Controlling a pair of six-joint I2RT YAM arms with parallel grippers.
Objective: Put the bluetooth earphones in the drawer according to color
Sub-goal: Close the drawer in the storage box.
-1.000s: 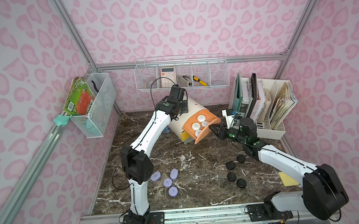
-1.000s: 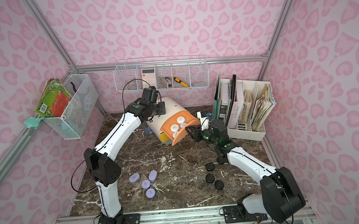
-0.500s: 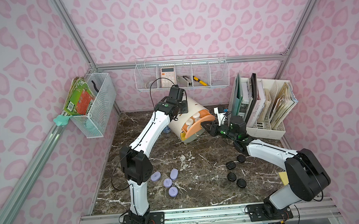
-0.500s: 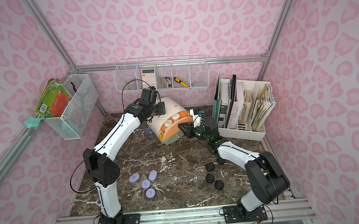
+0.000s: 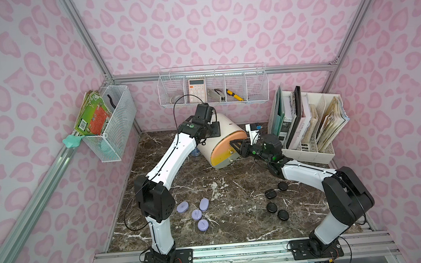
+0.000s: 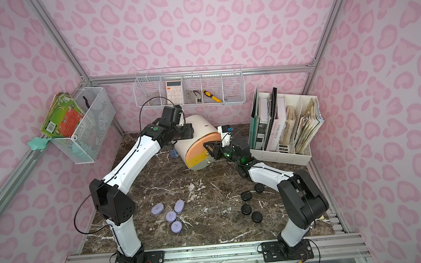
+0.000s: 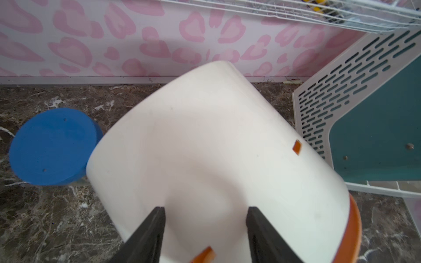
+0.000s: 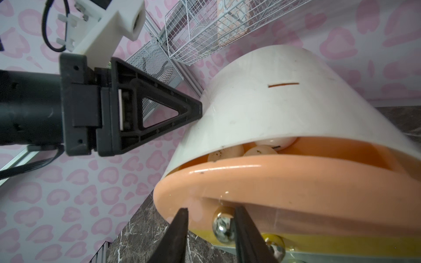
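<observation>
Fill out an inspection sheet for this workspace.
Surface: dark marble table, no spill seen.
Job's things: cabinet at back; peach drawer ajar, white cases inside; four lilac cases near left arm's base, four black cases near right arm.
Clutter: blue disc beside cabinet; file rack; wall basket holding calculator.
Grippers: left gripper open, at cabinet's top; right gripper open, jaws astride drawer's knob.
Cables: black cable loops above left wrist.
Surroundings: pink patterned walls, metal frame.

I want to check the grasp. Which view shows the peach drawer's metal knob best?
The right wrist view: the knob is large and sharp, inside the right end effector. In both top views it is too small to make out. The left wrist view shows the white shell of the cabinet and an edge of the drawer, but no knob.
</observation>
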